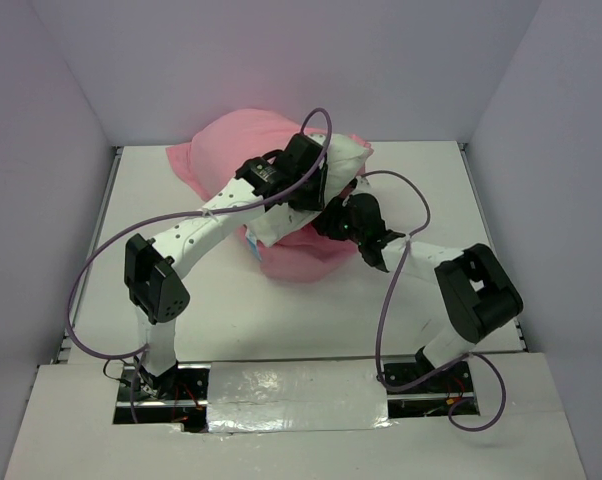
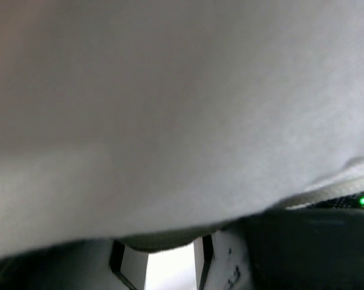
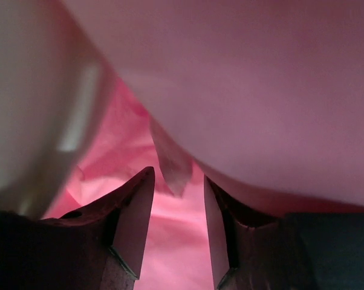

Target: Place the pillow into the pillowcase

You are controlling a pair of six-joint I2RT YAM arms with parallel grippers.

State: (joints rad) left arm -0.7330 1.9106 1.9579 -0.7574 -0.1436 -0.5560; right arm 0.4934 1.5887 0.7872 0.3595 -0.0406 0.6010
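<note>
The pink pillowcase lies bunched at the back middle of the table. The white pillow sticks out of it toward the right. My left gripper reaches over the pillow. In the left wrist view the pillow fills the frame and bulges down between the fingers, hiding their tips. My right gripper sits just right of the pillow, low against the case. In the right wrist view it stands open inside pink pillowcase fabric, with a small fabric flap hanging between its tips.
The white table is boxed in by pale walls at the back and both sides. Purple cables loop off each arm. A taped cardboard ledge covers the near edge by the arm bases.
</note>
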